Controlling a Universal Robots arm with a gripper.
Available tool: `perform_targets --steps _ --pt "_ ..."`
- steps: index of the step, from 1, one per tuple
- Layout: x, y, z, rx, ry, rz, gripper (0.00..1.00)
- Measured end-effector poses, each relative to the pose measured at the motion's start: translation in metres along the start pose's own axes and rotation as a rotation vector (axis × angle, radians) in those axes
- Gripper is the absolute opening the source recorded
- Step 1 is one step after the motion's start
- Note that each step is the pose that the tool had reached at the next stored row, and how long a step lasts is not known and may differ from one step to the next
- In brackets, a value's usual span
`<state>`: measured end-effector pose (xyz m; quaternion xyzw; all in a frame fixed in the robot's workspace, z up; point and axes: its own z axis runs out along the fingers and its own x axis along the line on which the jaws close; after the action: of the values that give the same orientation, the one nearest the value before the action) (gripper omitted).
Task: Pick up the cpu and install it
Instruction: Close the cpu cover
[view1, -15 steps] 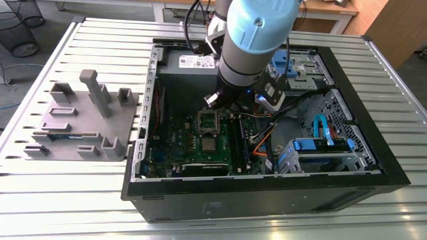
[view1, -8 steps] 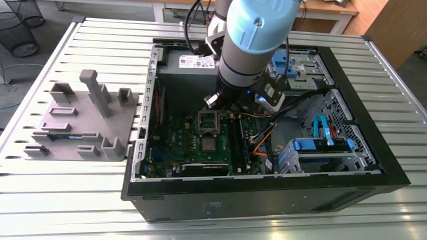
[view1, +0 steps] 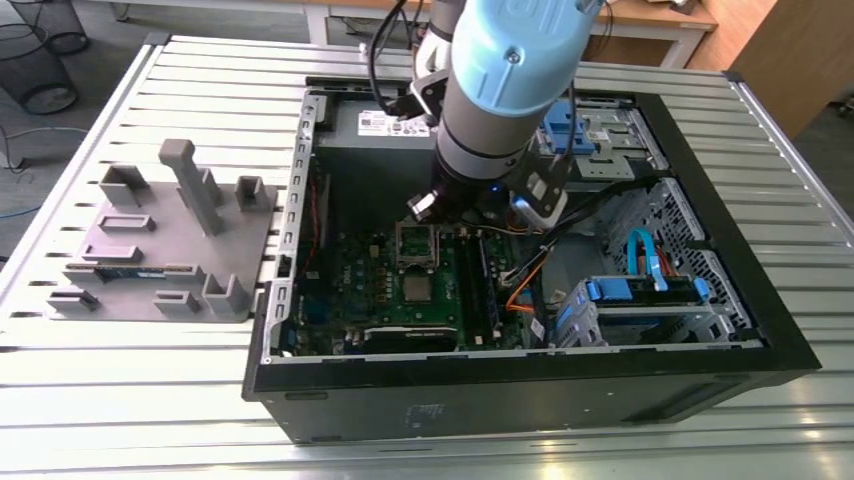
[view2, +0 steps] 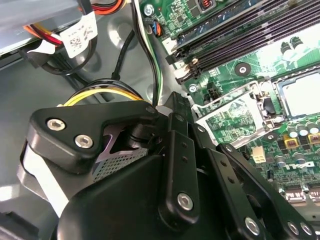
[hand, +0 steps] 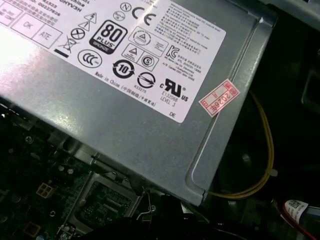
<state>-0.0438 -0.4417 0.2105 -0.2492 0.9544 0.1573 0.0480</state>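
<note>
The open computer case (view1: 534, 368) lies on the slatted metal counter (view1: 134, 400). Inside it are a green board (view1: 360, 290), a grey power supply box (view1: 367, 122) at the far end, and drive cages with blue parts (view1: 627, 295) at the exterior view's right. A blue cable (view1: 643, 250) and an orange cable (view1: 523, 288) also lie in the case.

The cpu (view1: 418, 290) seems to sit flat in its socket on the board, and nothing grips it. In the second wrist view it shows as a pale square (view2: 302, 95). The metal cover frame (view2: 230, 117) of the socket is folded open just beside it.

The pincer (view1: 470, 208) hangs inside the case above the board, between the power supply box and the socket. It is together.

Beside the case, on the exterior view's left, stands a grey tray (view1: 254, 250) with upright posts. A thin memory stick (view1: 134, 270) lies in one of its slots.
</note>
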Motion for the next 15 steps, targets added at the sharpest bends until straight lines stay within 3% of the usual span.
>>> perform_targets --steps 5,15 --pt "0.0006 -0.0010 0.0035 0.0167 0.0118 0.000 0.11" --pt "0.0015 -0.0023 0.0080 0.0178 0.0143 -0.004 0.11"
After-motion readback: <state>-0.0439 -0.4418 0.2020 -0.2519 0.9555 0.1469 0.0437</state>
